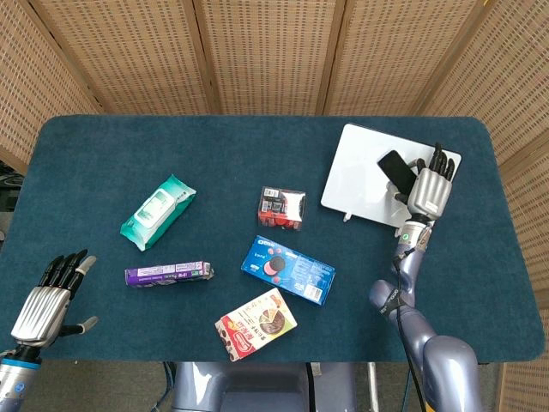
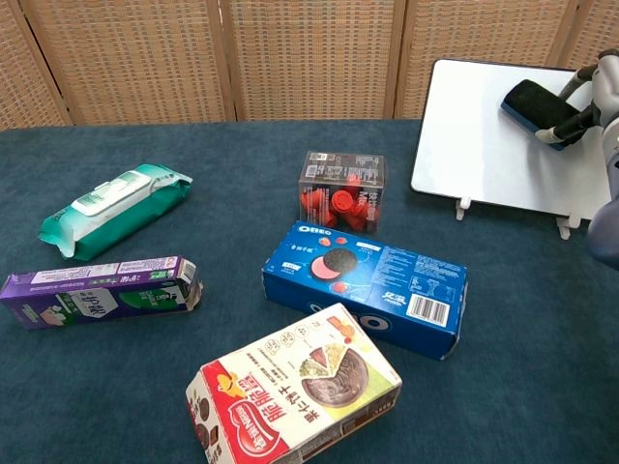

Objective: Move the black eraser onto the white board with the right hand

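We find the eraser just to the inner side of the right hand, over the board, with the thumb against its near long side and a finger at its far long side. The right hand grips the eraser; we cannot tell whether the eraser's underside touches the board surface or sits slightly above it.

The hand lies over the board's outer part, close to its outer edge and not far from the table's right edge. Inward of the eraser the board's white face is bare up to its inner edge. Beyond that edge the nearest thing is the clear box of red items, well apart from the hand; the blue box lies nearer the robot.

In the head view the eraser's long axis runs diagonally, its far end pointing away from the hand toward the board's middle, its near end toward the palm.

The left hand hovers over the table's near left corner, fingers spread, holding nothing
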`<state>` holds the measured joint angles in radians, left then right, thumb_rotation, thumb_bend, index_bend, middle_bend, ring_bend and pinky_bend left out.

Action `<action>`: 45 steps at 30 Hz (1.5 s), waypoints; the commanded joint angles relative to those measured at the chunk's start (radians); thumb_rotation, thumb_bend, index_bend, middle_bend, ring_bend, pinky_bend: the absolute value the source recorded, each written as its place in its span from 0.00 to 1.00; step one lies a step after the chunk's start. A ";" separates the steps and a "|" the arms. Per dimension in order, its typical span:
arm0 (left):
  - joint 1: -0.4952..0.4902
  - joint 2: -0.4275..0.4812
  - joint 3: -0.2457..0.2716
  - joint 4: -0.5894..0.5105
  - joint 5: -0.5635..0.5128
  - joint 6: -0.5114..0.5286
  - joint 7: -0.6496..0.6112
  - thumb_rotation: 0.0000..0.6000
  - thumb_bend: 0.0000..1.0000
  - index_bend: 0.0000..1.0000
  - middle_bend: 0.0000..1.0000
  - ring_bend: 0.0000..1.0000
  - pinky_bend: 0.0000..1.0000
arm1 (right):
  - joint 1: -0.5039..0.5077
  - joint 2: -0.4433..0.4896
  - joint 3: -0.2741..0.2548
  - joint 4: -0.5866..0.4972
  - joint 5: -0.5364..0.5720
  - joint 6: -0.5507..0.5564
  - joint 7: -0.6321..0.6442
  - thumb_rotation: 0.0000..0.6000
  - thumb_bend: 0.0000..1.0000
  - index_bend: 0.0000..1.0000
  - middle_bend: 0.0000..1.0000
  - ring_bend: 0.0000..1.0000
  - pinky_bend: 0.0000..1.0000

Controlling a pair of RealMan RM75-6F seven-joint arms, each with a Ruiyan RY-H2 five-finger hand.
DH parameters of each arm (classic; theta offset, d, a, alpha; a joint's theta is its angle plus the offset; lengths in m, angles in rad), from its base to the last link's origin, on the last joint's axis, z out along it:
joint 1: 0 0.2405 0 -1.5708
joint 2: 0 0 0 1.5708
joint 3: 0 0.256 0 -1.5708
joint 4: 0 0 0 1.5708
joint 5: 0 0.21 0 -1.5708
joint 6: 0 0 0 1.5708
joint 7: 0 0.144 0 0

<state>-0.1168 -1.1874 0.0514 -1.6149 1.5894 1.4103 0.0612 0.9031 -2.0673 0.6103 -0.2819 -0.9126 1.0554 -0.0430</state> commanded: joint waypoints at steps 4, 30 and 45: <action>0.000 0.000 0.000 0.000 -0.001 0.001 0.001 1.00 0.14 0.00 0.00 0.00 0.00 | -0.002 0.002 -0.002 0.002 -0.004 -0.002 0.005 1.00 0.20 0.53 0.00 0.00 0.00; 0.000 0.000 0.000 -0.003 -0.002 0.001 0.006 1.00 0.14 0.00 0.00 0.00 0.00 | -0.012 0.009 0.002 0.001 -0.003 -0.015 0.015 1.00 0.05 0.48 0.00 0.00 0.00; -0.001 -0.001 0.001 -0.005 -0.002 0.001 0.009 1.00 0.14 0.00 0.00 0.00 0.00 | -0.013 0.015 0.006 -0.004 0.001 -0.017 0.013 1.00 0.00 0.43 0.00 0.00 0.00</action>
<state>-0.1174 -1.1880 0.0525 -1.6198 1.5873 1.4109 0.0700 0.8899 -2.0523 0.6167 -0.2855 -0.9119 1.0387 -0.0295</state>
